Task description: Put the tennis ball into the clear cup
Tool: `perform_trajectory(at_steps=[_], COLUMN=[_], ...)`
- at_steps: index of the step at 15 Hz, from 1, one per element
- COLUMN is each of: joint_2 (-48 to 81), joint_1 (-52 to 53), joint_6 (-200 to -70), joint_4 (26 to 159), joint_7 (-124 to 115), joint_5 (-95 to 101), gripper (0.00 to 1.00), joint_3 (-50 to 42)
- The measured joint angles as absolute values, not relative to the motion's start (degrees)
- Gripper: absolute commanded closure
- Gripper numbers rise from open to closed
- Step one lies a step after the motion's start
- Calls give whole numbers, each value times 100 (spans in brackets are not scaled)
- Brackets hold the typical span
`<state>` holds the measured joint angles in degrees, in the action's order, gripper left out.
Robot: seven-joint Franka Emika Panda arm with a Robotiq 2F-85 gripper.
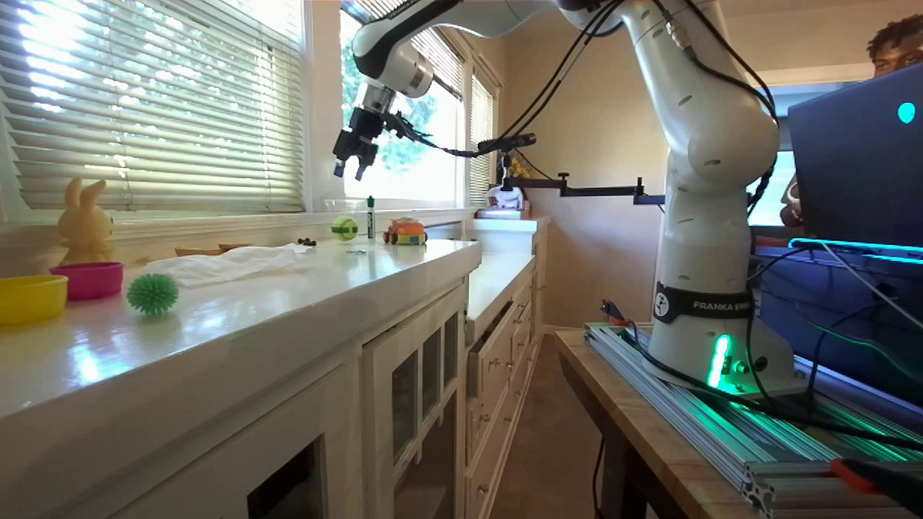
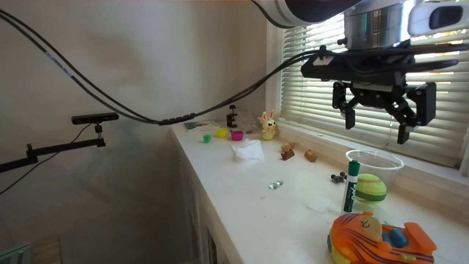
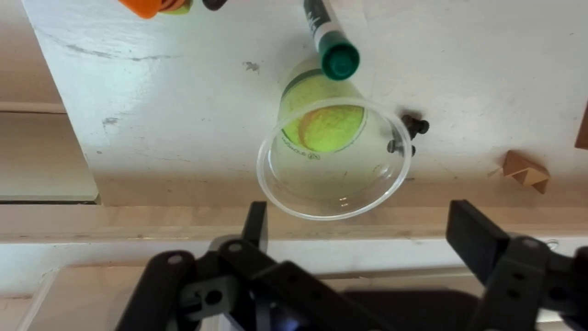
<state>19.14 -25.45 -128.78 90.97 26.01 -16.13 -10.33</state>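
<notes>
Lowering gripper point(image 2: 376, 134) or sweeping it sideways, you may clip cup point(image 3: 335, 177) and spill ball point(image 2: 372, 187) inside, or topple standing marker point(image 2: 351, 189) just beside. Jaws wide apart, higher than cup, nothing between them.

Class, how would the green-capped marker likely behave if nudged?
The marker would probably tip easily, standing tall and slim on its end. Once down, it might roll, since its cap looks round. Its straight barrel is probably stiff.
</notes>
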Motion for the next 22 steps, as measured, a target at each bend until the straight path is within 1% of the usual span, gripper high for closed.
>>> perform_trajectory(at_steps=[3,7,15,22], joint_2=[1700,1404,1356,1361], joint_1=[-2467,-2101,-1309,-1216], joint_6=[-12358,-11716,-11601,-11600], joint_4=[9057,9065,9178,9199], joint_7=[2599,2503,1065,827], joint_5=[-1613,-1556,-579,-480], gripper=[0,0,0,0], joint_3=[-910,-818,-820,-845])
